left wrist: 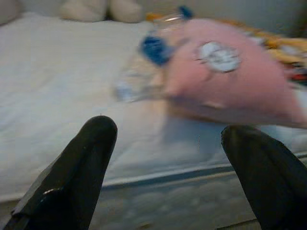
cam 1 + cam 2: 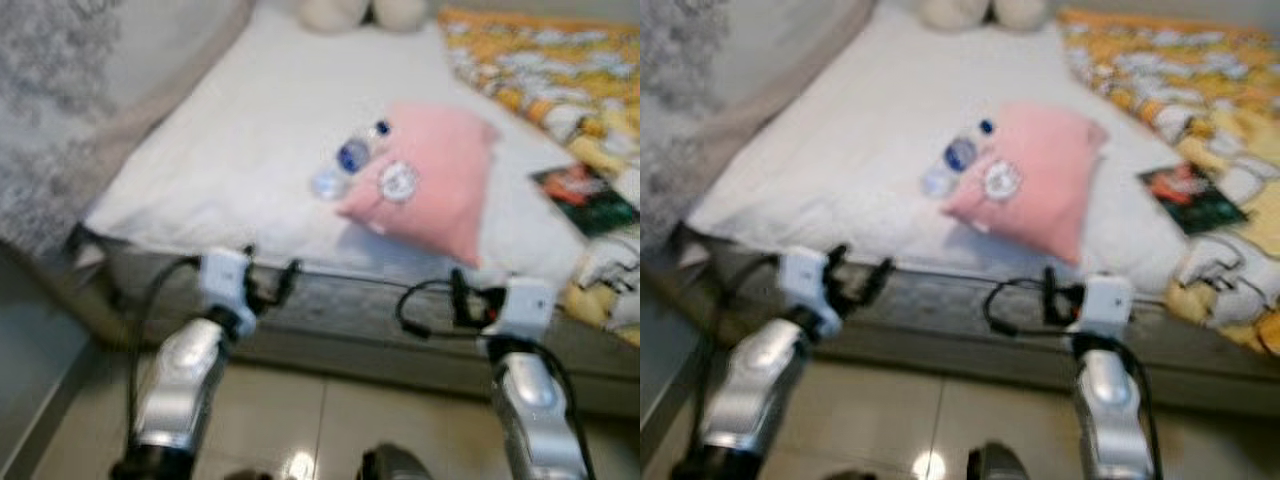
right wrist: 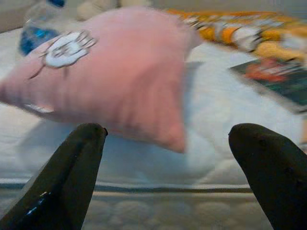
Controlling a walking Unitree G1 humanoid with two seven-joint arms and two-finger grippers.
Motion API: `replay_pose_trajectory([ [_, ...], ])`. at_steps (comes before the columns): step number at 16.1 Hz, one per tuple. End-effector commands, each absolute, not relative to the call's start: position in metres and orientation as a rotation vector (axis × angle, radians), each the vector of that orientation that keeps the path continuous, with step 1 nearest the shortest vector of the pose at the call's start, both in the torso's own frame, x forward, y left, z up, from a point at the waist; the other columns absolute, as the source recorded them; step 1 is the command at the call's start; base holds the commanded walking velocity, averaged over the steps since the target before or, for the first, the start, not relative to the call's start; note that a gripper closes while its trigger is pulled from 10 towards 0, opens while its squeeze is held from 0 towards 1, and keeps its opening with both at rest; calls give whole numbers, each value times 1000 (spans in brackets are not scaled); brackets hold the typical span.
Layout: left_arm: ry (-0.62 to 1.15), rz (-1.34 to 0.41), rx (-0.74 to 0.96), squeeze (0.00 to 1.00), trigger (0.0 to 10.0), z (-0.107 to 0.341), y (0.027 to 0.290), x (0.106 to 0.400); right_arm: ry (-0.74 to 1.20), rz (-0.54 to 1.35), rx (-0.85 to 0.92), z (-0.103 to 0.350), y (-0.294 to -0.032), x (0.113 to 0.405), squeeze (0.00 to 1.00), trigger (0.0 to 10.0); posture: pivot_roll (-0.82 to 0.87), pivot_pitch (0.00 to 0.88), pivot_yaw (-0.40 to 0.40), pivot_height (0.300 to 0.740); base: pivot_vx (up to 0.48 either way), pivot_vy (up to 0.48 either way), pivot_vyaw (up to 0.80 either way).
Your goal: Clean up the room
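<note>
Black fingers spread wide on both sides: the left gripper (image 1: pixel 168 172) and the right gripper (image 3: pixel 168 177) each stand empty, held level at the near edge of the mattress (image 2: pixel 250 150), with nothing between their pads. Both silver forearms are raised and pointed straight ahead at the bed, side by side, which reads to me as a robot squaring up to the bed before it reaches. Just beyond the right gripper, a little toward the left one, lies a pink pillow (image 2: pixel 430 180) with a small white patch on its face, resting flat on the white sheet. Tucked against the pillow's left side, ahead of the left gripper, is a clear plastic bottle (image 2: pixel 345 160) with a blue label and cap, lying on its side; it looks like litter rather than bedding, so I would guess it is the first thing to clear. Further off to the right gripper's outer side a dark book or magazine (image 2: pixel 585 198) lies by the yellow patterned blanket (image 2: pixel 540 70). Well past everything, at the head of the bed, sits something cream and plush (image 2: pixel 360 12).
</note>
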State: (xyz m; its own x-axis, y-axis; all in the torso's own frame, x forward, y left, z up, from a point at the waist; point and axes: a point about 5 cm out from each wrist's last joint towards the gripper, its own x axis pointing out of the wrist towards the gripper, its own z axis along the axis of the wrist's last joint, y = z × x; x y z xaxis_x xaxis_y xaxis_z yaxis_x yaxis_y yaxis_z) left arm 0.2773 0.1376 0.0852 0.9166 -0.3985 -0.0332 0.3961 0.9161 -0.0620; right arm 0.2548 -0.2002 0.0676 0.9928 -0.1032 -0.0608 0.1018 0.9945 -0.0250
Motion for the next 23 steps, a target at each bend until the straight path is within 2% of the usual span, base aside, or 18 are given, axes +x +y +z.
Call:
replay_pose_trajectory([
  [1, 29, -385, -27, 0, 10000, 89, 146, 279, 86, -57, -44, 64, -192, 256, 0, 10000, -98, 0, 18, 695, 0, 0, -719],
  [4, 16, -314, -42, 0, 10000, 91, 153, 279, 63, -26, -55, 67, -186, 256, 0, 10000, -91, 0, 15, 695, 0, 480, 0],
  [7, 53, -174, -49, 0, 10000, 86, 166, 280, 47, -23, -61, 71, -188, 260, 0, 10000, -84, 0, 10, 695, 0, 0, 0],
  [8, 43, -161, -64, 1000, 10000, 85, 166, 279, 46, -13, -71, 71, -189, 262, 0, 10000, -82, 0, 6, 695, 0, 0, 0],
  [10, 19, -155, -66, 1000, 10000, 87, 167, 278, 43, -6, -64, 72, -189, 262, 0, 10000, -82, 0, 5, 695, 0, 0, 0],
  [11, 30, -152, -14, 1000, 10000, 87, 166, 280, 32, 11, -63, 73, -188, 263, 1000, 10000, -79, 0, 3, 695, 0, 0, 0],
  [13, 20, -146, 71, 1000, 10000, 89, 168, 283, 22, 22, -67, 73, -186, 263, 1000, 10000, -81, 0, 3, 695, 0, 0, 0],
  [19, 43, -149, 38, 1000, 10000, 87, 165, 287, 25, -6, -70, 71, -189, 263, 1000, 10000, -91, 0, 13, 695, 0, 0, 0],
  [20, 46, -179, -6, 1000, 10000, 88, 161, 288, 29, 10, -87, 71, -186, 264, 0, 10000, -92, 0, 17, 695, 0, 0, 0],
  [21, 46, -192, -11, 1000, 10000, 88, 159, 289, 37, 14, -78, 70, -185, 264, 0, 10000, -92, 0, 17, 695, 0, 0, -587],
  [22, 46, -217, 11, 0, 10000, 89, 158, 291, 38, 10, -62, 69, -184, 264, 0, 10000, -94, 0, 21, 682, 0, 480, 0],
  [23, 47, -217, 15, 0, 10000, 89, 158, 291, 35, 9, -61, 70, -185, 264, 0, 10000, -94, 0, 21, 678, 0, 480, 0],
])
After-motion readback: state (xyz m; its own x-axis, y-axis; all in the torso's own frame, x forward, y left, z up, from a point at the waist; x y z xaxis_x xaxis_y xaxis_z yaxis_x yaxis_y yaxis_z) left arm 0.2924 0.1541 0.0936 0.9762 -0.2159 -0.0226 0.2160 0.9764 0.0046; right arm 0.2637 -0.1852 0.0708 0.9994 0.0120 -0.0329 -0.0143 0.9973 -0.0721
